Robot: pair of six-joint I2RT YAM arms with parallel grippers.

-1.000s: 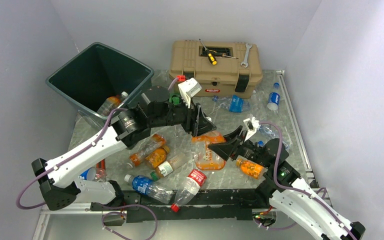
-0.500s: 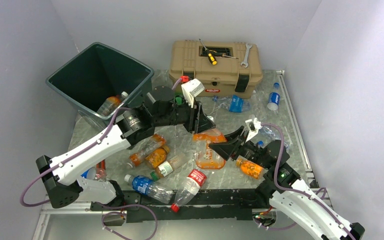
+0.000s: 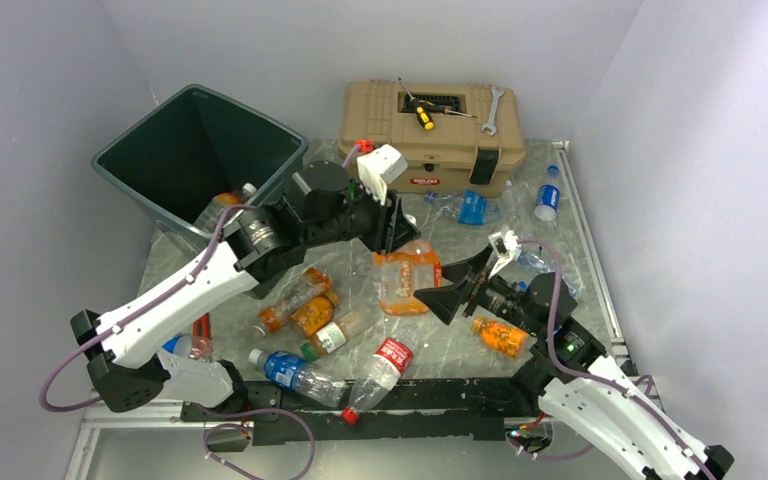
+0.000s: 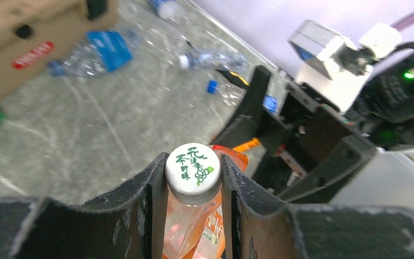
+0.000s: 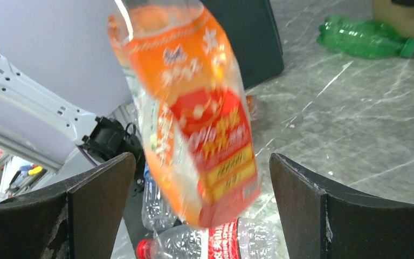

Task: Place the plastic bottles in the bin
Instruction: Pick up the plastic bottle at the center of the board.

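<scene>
Bin at the far left shows only a bottle or two inside, against its near wall, so I judge the job barely begun. Surface carries the rest: a cluster of orange ones at near left, two clear ones along the near edge, blue-labelled ones far right by the toolbox, and one orange beside the right arm. Left hand is nearly closed on the neck of a crushed orange bottle, just under its white cap. The bottle hangs at mid-scene, well apart from the bin. Right hand is spread wide either side of that bottle and touches nothing.
</scene>
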